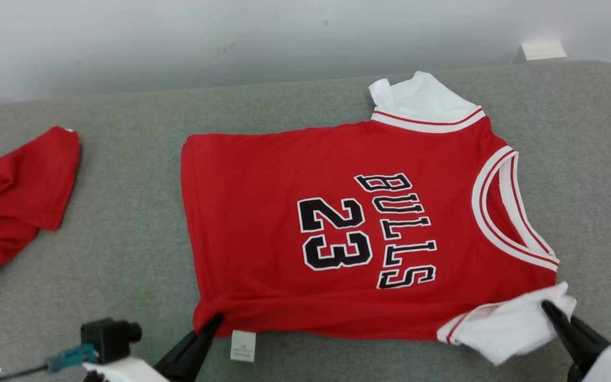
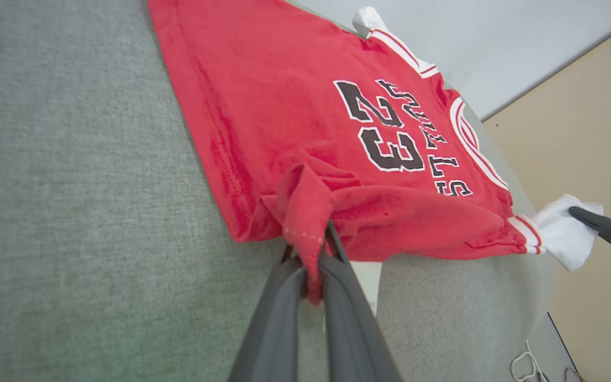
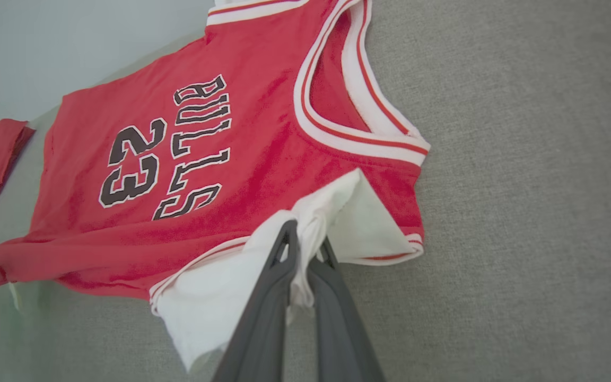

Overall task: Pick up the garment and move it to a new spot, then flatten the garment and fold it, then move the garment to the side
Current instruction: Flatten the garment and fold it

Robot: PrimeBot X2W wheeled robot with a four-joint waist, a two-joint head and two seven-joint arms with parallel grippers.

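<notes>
The red jersey (image 1: 337, 228) is lying spread out, print up, on the grey cushion (image 1: 125, 239).
The left gripper (image 2: 311, 254) is pinching the red bottom hem corner, jaws closed tight on the cloth. The right gripper (image 3: 305, 241) is squeezing the bunched white sleeve (image 3: 215, 307) likewise. A second red cloth (image 1: 14, 201) is lying well apart, far left.
</notes>
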